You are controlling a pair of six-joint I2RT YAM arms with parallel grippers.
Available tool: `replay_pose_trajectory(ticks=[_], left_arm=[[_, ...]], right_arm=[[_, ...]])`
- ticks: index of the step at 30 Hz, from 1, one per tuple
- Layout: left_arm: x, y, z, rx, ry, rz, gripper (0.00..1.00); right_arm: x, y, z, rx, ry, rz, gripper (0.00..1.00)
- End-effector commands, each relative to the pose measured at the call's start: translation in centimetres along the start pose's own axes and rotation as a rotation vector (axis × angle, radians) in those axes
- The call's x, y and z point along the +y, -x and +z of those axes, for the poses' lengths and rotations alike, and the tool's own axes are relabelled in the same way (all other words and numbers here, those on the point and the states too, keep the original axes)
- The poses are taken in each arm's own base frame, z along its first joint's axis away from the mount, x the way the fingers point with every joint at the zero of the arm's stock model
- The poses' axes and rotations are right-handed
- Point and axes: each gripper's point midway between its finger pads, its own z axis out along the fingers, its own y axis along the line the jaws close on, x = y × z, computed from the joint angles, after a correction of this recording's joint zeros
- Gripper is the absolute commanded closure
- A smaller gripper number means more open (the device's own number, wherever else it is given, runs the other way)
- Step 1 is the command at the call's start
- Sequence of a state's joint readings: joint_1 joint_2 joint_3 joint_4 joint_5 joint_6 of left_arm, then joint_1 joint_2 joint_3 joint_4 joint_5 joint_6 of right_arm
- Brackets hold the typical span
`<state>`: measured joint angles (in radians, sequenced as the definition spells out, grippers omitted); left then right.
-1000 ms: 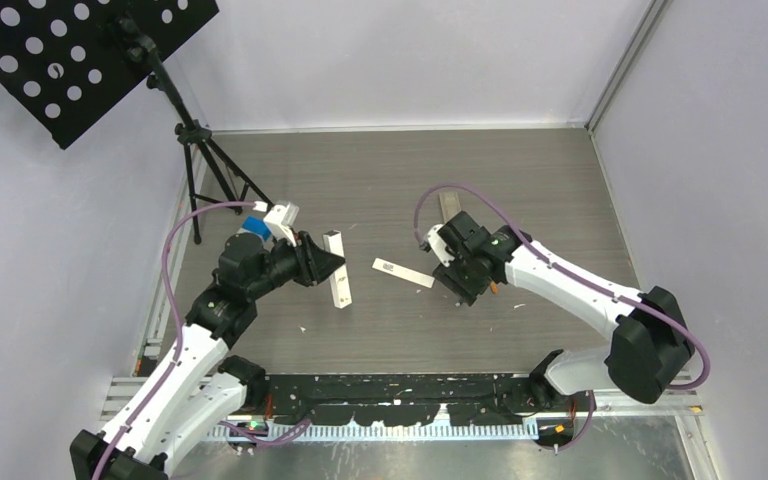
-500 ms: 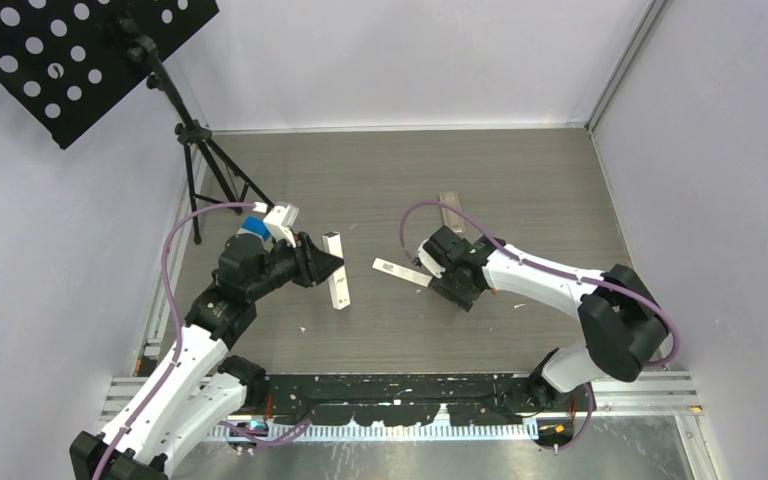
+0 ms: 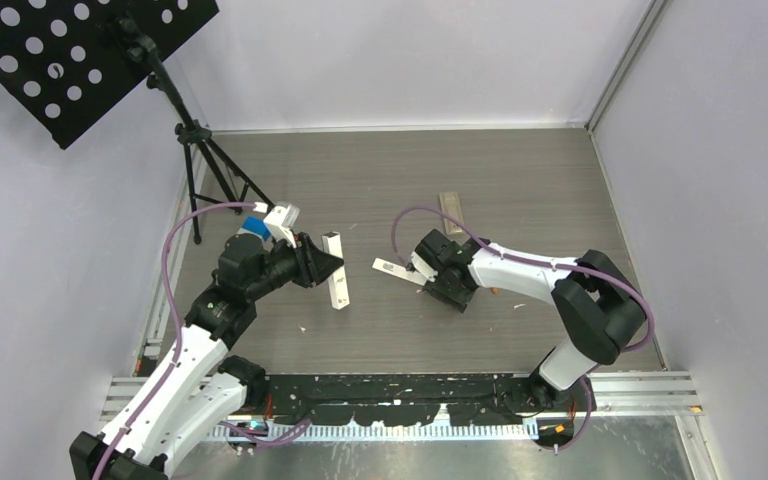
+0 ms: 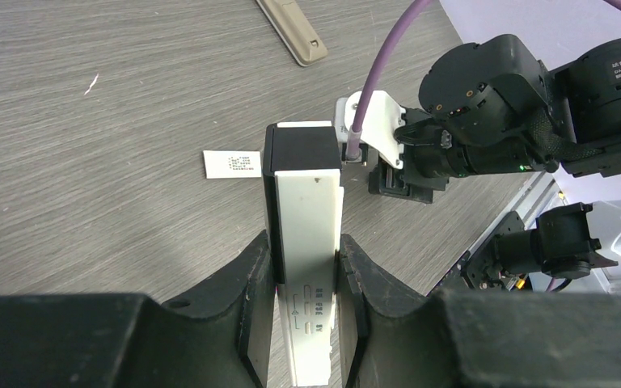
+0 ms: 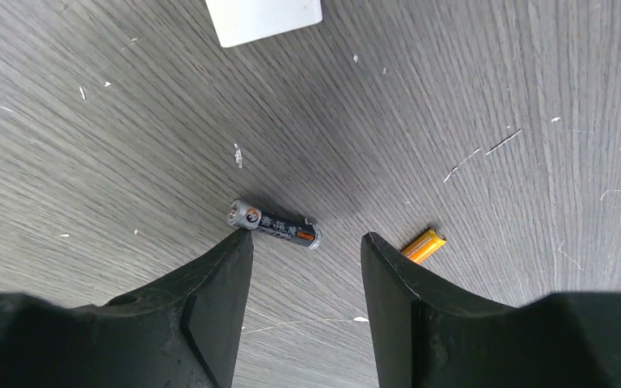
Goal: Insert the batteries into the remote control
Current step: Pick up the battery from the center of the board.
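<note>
My left gripper [image 3: 322,266] is shut on a white remote control [image 3: 337,271] and holds it edge-up; in the left wrist view the remote [image 4: 307,234] sits between both fingers, its black end pointing away. My right gripper [image 3: 455,297] is open, pointing down at the table. In the right wrist view a dark battery [image 5: 275,225] lies just beyond the tip of the left finger [image 5: 226,275]. An orange battery [image 5: 423,245] lies just beyond the right finger [image 5: 388,275]. Neither is between the jaws. No blue battery shows.
A flat white cover piece [image 3: 395,270] lies between the two grippers, also seen in the right wrist view [image 5: 263,16]. A grey-beige strip [image 3: 452,212] lies farther back on the table. A black tripod stand [image 3: 200,160] is at the back left.
My right gripper has moved down, towards the table, with its arm folding in. My left gripper and the remote have not moved.
</note>
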<state>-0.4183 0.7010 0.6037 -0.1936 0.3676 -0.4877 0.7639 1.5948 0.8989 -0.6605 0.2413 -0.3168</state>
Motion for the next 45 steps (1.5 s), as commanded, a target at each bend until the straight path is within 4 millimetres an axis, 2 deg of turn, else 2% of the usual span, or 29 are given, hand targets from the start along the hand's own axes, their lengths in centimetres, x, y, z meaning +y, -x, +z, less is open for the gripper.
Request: replay_pose_trajectory(ticks=[1, 4, 8, 10, 13, 19, 24, 30, 35, 40, 42, 45], left_arm=[[-1.6, 2.5, -0.6, -0.066, -0.047, 0.050, 1.00], [-1.6, 2.5, -0.6, -0.064, -0.046, 0.053, 1.00], [-1.6, 2.6, -0.7, -0.063, -0.043, 0.057, 1.00], [-1.6, 2.6, -0.7, -0.062, -0.043, 0.060, 1.00], [-1.6, 2.6, -0.8, -0.062, -0.043, 0.059, 1.00], [-1.6, 2.5, -0.7, -0.059, -0.045, 0.059, 1.00], [-1.8, 2.6, -0.6, -0.054, -0.057, 0.053, 1.00], [-1.9, 2.4, -0.5, -0.057, -0.066, 0.040, 1.00], [-2.0, 2.2, -0.4, -0.053, -0.077, 0.040, 1.00], [-2.5, 2.4, 0.0, -0.069, -0.114, 0.016, 1.00], [-2.8, 2.6, 0.2, -0.088, -0.135, -0.006, 1.00], [-3.6, 3.3, 0.4, -0.132, -0.182, -0.042, 1.00]], right_arm=[[0.0, 0.9, 0.5, -0.026, -0.001, -0.020, 0.43], [0.2, 1.2, 0.8, -0.032, 0.008, -0.023, 0.45], [0.3, 1.0, 1.2, -0.023, 0.014, -0.023, 0.61], [0.3, 0.8, 1.2, -0.023, 0.018, -0.020, 0.65], [0.3, 0.9, 1.1, -0.038, 0.028, -0.007, 0.65], [0.5, 2.4, 1.0, -0.097, 0.078, 0.079, 0.56], [0.8, 2.2, 1.2, -0.084, 0.126, 0.109, 0.59], [1.7, 1.8, 1.8, -0.049, 0.186, 0.118, 0.70], [1.1, 2.4, 1.8, -0.037, 0.182, 0.185, 0.88], [-1.2, 4.6, -0.1, -0.131, 0.091, 0.279, 0.95], [-2.8, 5.8, -1.7, -0.198, 0.028, 0.362, 0.96], [-4.9, 7.9, -5.1, -0.343, -0.053, 0.521, 0.96]])
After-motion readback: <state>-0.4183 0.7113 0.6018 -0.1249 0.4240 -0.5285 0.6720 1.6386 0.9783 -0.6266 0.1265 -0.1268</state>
